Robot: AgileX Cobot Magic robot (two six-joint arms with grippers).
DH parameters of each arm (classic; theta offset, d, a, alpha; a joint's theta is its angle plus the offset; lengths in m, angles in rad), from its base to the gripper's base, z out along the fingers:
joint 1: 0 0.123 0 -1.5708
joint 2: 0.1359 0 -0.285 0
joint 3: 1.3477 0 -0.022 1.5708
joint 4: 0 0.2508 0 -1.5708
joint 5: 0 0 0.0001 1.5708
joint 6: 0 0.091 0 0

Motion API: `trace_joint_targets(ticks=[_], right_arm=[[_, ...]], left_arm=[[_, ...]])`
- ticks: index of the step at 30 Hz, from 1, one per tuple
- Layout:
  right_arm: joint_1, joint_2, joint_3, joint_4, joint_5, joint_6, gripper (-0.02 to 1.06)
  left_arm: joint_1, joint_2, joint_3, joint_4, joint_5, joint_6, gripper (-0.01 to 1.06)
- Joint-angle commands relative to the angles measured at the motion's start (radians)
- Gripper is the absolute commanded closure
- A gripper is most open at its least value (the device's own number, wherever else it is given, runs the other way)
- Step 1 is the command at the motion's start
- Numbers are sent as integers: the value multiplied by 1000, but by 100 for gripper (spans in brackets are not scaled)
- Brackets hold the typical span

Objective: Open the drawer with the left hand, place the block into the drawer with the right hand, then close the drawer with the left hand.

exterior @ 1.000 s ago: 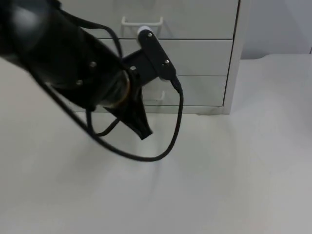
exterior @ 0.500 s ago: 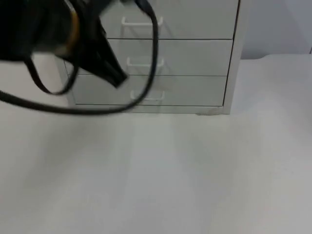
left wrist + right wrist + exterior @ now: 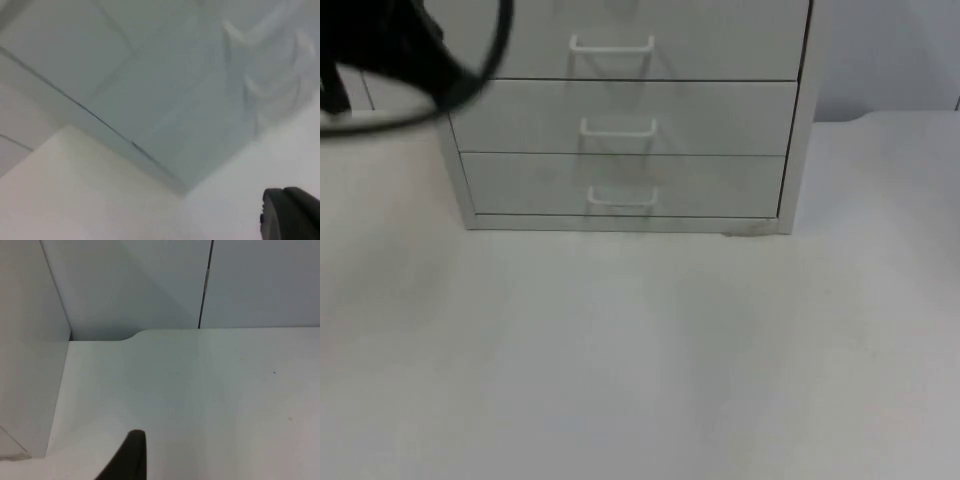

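My left arm (image 3: 380, 50) high at far left corner in top view, beside cabinet (image 3: 620, 110), not touching it. My left gripper: one fingertip (image 3: 290, 215) seen in left wrist view over white table (image 3: 640, 350), near cabinet front; shut. All three drawers closed; bottom drawer (image 3: 620, 185) with handle (image 3: 620, 197) flush. My right gripper: one fingertip (image 3: 131, 457) over table beside cabinet side wall (image 3: 25, 340), grey partition (image 3: 200, 280) behind; state cannot tell.
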Motion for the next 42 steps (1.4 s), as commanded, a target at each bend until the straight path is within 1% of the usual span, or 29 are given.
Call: trace_joint_targets(ticks=[1,2,3,4,6,8,9,13,14,16,18,24,28,31,34,42], right_arm=[[-5,-7,4,1,-10,-3,0],[-5,-7,4,1,-10,-3,0],[-5,-7,4,1,-10,-3,0],[-5,-7,4,1,-10,-3,0],[-5,-7,4,1,-10,-3,0],[-5,-7,4,1,-10,-3,0],[-5,-7,4,1,-10,-3,0],[-5,-7,4,1,-10,-3,0],[-5,-7,4,1,-10,-3,0],[-5,-7,4,1,-10,-3,0],[-5,-7,4,1,-10,-3,0],[-5,-7,4,1,-10,-3,0],[-5,-7,4,1,-10,-3,0],[-5,-7,4,-1,-10,-3,0],[-5,-7,4,-1,-10,-3,0],[-5,-7,4,-2,-12,-3,0]], left_arm=[[47,-41,-36,-147,-66,16,105],[70,-55,-49,-179,-92,-3,105],[70,-55,-49,-179,-92,-3,105],[97,-65,-58,-206,-125,-35,105],[158,-90,-69,-213,-182,-121,105],[211,-117,-75,-213,-207,-153,105],[211,-117,-75,-213,-207,-153,105],[294,-183,-75,-201,-205,-146,105],[294,-183,-75,-201,-205,-146,105],[330,-225,-75,-186,-205,-148,105],[340,-243,-75,-184,-205,-148,105],[338,-274,-75,-163,-201,-150,105],[338,-274,-75,-159,-199,-150,105],[338,-274,-75,-160,-199,-184,105],[338,-274,-75,-163,-199,-191,105],[338,-276,-75,-163,-199,-191,105]])
